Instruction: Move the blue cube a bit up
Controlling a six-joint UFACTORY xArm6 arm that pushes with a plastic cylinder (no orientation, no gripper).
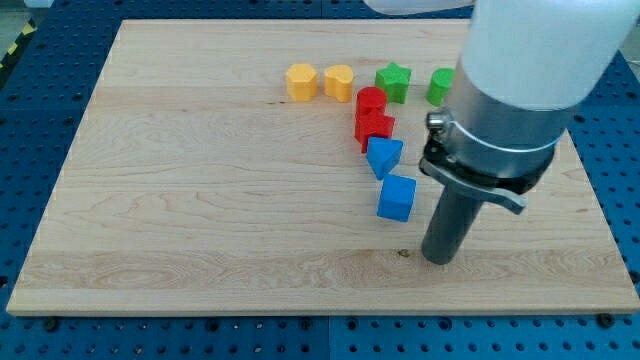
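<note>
So the blue cube (397,197) sits a bit right of the desk's (200,200) middle, and my tip (438,258) is planted on the wood just to its lower right, near but not touching. That offset is the whole story here: the cube lies up and to the view's left of my tip, so a straight push from where I am would shove it diagonally left, not cleanly up. I reckon the tip needs to slide left first until it's directly under the cube, then push toward the view's top.

Catch is what's above it. The blue triangle-ish block (384,156) sits just above the cube, close or maybe touching at a corner, can't quite tell. Above that are two red blocks (373,116) stacked in a column, shapes hard to call. So "a bit up" really has to be a bit, or the cube bumps the blue one and the whole column starts moving.

Top row has two yellow blocks (320,81) side by side, a green star (394,81), and another green block (441,86) partly hidden behind the arm. All well clear of the cube.

No jaws on this rig, only the rod, so nothing is pinched or spread. Cube looks slightly rotated, so it may twist on contact
</note>
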